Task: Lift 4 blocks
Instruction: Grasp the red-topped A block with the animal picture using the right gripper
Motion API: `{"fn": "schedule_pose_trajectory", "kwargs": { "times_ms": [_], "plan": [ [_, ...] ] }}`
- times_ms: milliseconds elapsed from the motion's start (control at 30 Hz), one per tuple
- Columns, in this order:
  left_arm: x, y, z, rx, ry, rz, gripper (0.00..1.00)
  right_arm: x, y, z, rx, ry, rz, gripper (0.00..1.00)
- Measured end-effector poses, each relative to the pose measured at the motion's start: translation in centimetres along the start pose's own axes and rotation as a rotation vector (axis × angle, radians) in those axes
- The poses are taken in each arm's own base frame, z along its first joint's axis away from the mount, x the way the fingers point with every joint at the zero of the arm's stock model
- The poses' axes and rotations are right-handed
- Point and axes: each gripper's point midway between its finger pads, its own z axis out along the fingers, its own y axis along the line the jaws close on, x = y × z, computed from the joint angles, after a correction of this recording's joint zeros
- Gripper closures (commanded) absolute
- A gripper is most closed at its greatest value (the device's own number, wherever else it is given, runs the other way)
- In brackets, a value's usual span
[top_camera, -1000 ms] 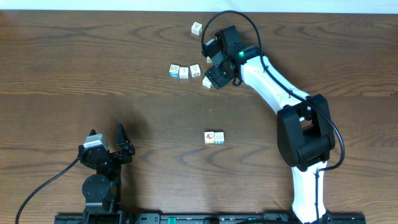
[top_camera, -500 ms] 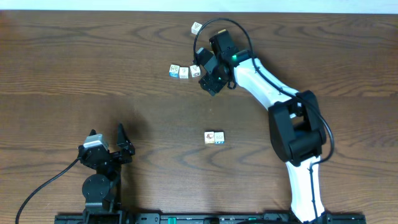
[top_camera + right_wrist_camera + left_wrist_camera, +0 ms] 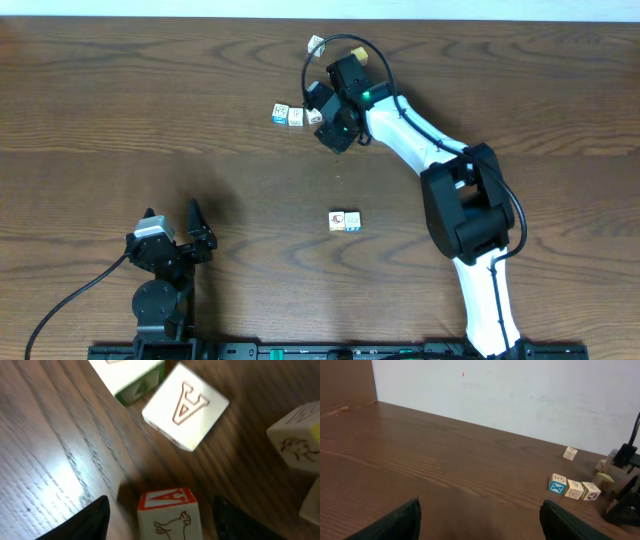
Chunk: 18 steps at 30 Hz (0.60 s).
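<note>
Right gripper (image 3: 327,118): jaws held partly apart and lowered around a red-edged cube (image 3: 167,510) (a gap is seen at each side, so nothing is gripped).
Left gripper (image 3: 178,232): spread wide, nothing held, kept raised near the table's (image 3: 120,120) front edge.
Blocks (image 3: 296,117): set in a short row on the table just beside the right gripper, well apart from the left one.

Dark wooden table (image 3: 150,120) against a plain white wall (image 3: 520,395).
</note>
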Motion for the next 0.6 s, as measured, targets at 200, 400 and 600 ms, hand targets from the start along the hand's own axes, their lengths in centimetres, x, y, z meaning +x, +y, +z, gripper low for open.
{"fn": "schedule_pose_trajectory", "kwargs": {
  "times_ms": [200,400,600],
  "plan": [
    [0.0,0.0,0.0,0.0,0.0,0.0,0.23,-1.2,-0.2,-0.9,0.009,-0.017,-0.011,0.48],
    [0.0,0.0,0.0,0.0,0.0,0.0,0.24,-0.7,0.0,-0.9,0.001,0.005,-0.008,0.46],
    [0.0,0.0,0.0,0.0,0.0,0.0,0.24,-0.5,0.1,-0.9,-0.001,0.011,-0.007,0.54]
  ]
}}
